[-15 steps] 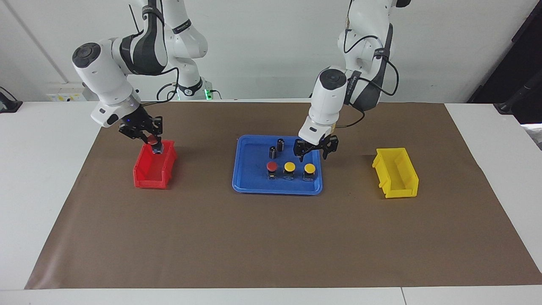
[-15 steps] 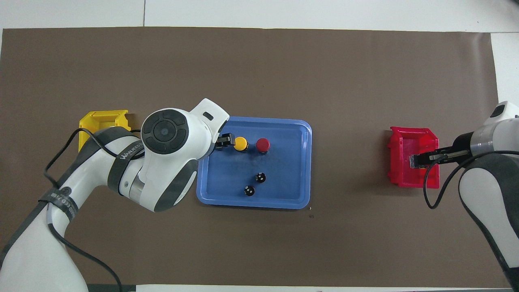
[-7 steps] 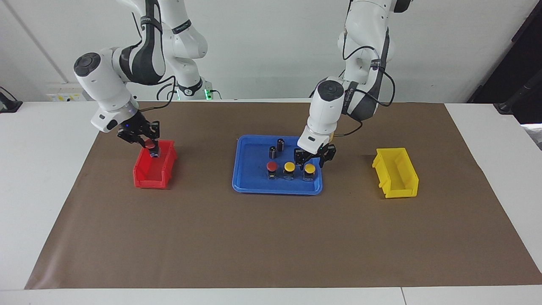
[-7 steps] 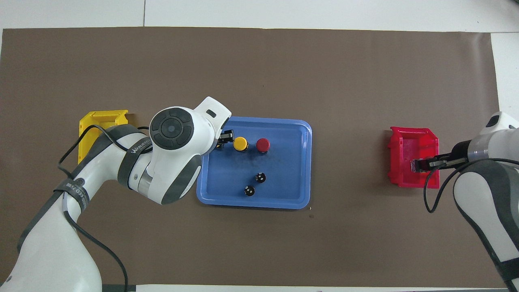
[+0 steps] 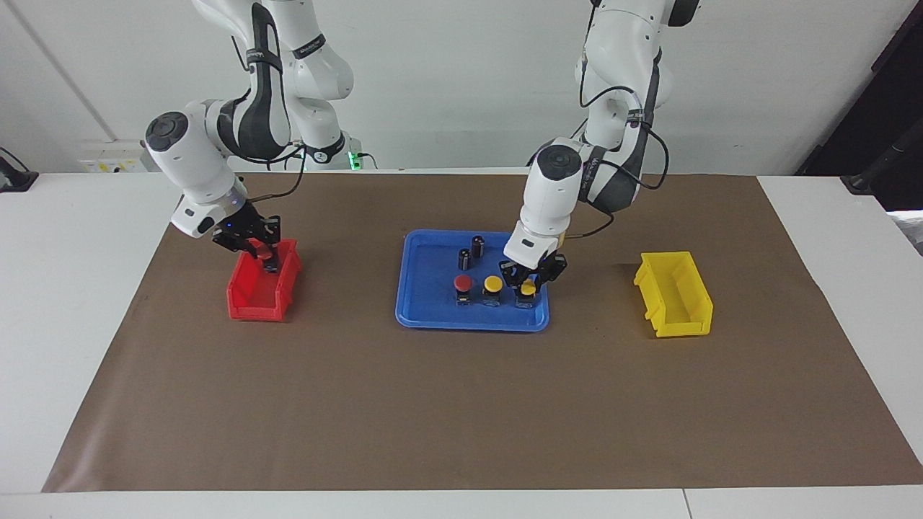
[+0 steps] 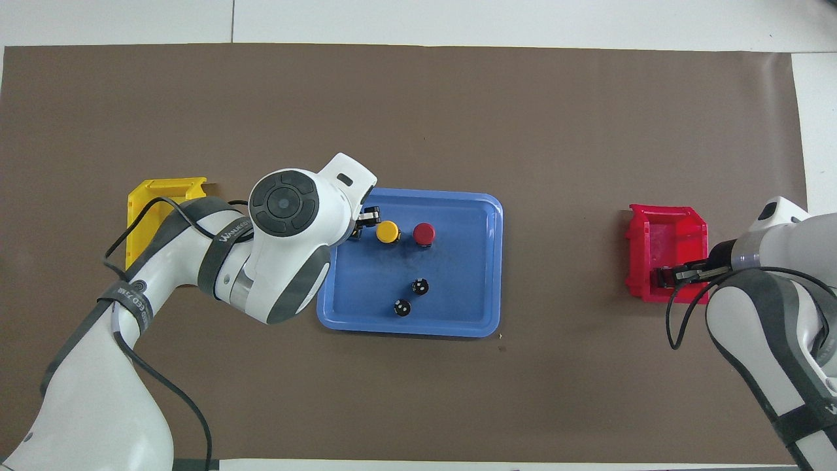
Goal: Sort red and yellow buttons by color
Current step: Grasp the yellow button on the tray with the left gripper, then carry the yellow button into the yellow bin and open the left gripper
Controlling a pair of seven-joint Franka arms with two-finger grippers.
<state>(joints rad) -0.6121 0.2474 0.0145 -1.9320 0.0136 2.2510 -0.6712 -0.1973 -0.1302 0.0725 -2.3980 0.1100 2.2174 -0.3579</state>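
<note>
Left gripper (image 5: 531,277) astride half-hidden yellow button (image 5: 528,290), right gripper (image 5: 264,253) clamping red button (image 5: 267,254).

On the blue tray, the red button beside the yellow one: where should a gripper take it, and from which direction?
Come straight down from above and pinch the dark blocky body under the cap of the red button. It stands upright; the domed cap probably offers poor purchase, and its neighbouring yellow button crowds one side.
</note>
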